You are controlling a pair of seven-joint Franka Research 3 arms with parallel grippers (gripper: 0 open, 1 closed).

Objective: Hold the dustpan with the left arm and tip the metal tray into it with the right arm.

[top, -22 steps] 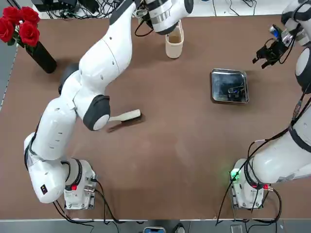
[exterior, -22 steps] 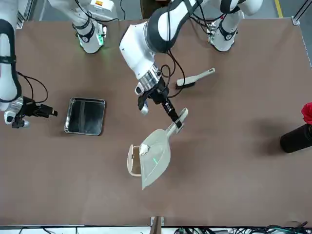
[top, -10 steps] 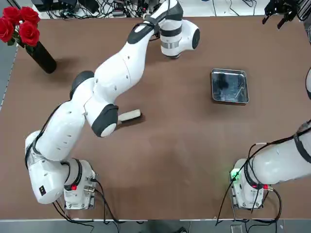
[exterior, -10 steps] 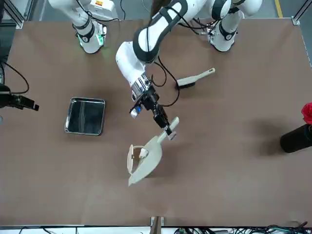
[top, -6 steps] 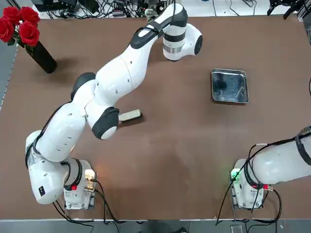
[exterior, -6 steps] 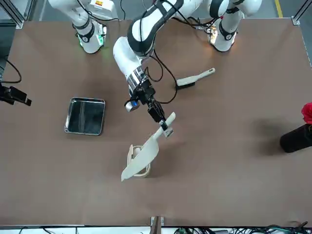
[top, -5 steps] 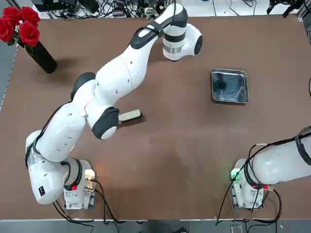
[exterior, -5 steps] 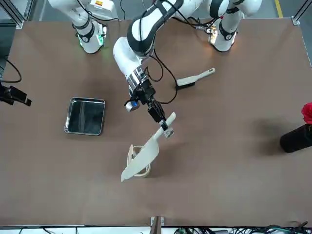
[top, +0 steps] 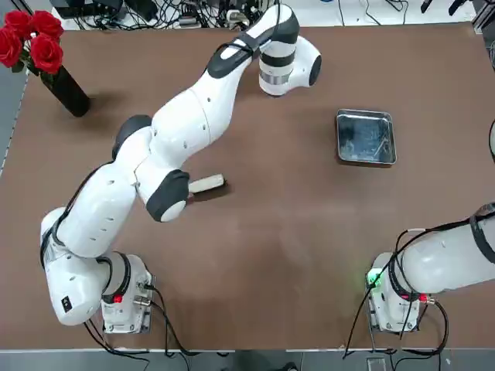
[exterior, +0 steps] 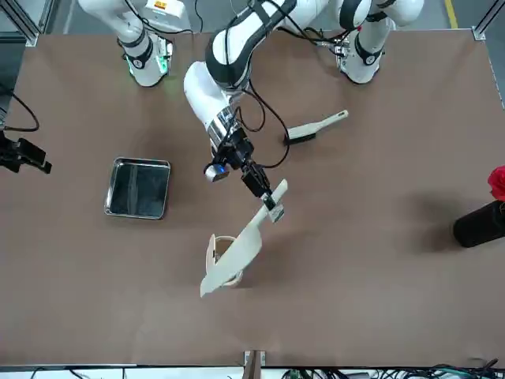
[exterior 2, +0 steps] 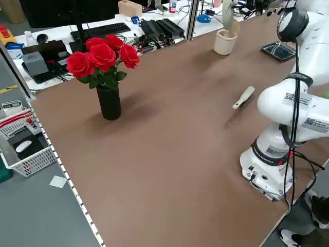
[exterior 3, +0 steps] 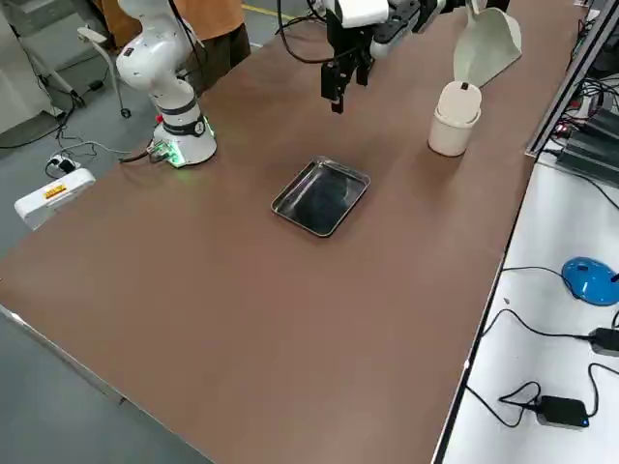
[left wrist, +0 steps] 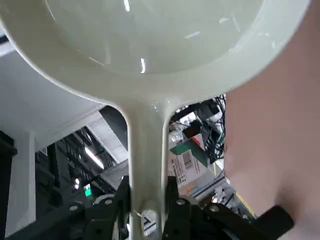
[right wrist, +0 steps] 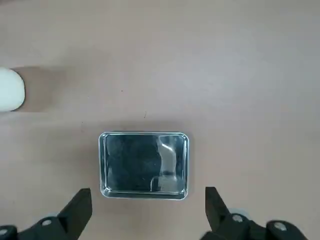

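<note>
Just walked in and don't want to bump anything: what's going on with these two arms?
The left gripper is clamped on the handle of the cream dustpan, holding it up over the far side of the table, by the cream cup. The right gripper hangs open and empty above the table. The metal tray lies flat on the tabletop, not yet picked up or tipped into the dustpan.

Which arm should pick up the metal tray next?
The right, I'd say: its open gripper faces the tray, while the left gripper is clamped on the dustpan's handle.
</note>
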